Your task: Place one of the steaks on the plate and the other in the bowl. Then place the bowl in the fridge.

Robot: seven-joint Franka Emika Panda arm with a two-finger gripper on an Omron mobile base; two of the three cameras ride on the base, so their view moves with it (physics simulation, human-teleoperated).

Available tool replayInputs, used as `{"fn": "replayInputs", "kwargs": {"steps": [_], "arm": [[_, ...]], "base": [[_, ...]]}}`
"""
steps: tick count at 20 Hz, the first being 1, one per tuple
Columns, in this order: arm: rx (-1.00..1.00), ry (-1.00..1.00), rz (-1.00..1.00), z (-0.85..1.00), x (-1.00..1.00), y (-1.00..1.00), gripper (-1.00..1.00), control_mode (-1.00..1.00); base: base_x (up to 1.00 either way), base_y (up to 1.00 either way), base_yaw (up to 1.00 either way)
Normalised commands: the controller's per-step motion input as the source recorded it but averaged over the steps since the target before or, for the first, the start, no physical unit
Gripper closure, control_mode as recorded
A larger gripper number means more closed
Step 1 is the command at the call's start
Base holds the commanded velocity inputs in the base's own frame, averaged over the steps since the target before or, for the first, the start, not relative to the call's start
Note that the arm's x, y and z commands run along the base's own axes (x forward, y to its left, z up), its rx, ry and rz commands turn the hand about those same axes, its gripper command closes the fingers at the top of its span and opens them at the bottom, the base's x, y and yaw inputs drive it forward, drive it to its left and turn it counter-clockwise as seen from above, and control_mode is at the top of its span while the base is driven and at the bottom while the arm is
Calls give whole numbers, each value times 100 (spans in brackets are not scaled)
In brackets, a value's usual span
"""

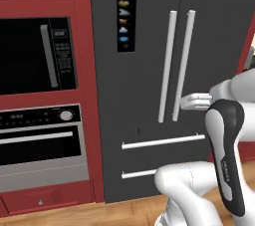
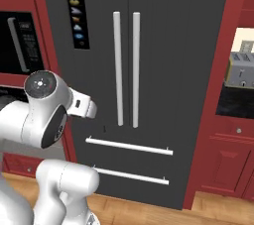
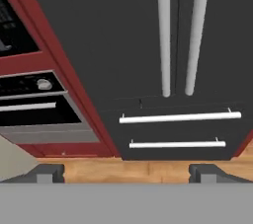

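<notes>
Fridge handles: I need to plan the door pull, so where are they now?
The two vertical fridge handles sit side by side at the fridge's centre seam, above two horizontal drawer bars, right of the oven.

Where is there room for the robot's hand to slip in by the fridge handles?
Free: the flat fridge door right of the two long handles, and the strip between their lower ends and the top drawer bar. Tight: the narrow slot between the two handles. The gripper, jaws wide, is empty.

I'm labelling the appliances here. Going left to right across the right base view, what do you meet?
Microwave → fridge's icon panel → fridge's two upright bar handles → toaster.
</notes>
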Motion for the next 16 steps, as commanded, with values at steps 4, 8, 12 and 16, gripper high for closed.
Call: {"fn": "replayInputs", "kwargs": {"steps": [4,8,12,16], "arm": [[-3,0,-23,21,10,-79,-100,-100],[-23,0,-16,13,16,-79,-100,-100],[-22,-5,-7,5,35,-36,-100,-100],[0,-9,0,0,57,0,-100,-100]], "base": [[0,0,0],[0,0,0],[0,0,0],[0,0,0]]}}
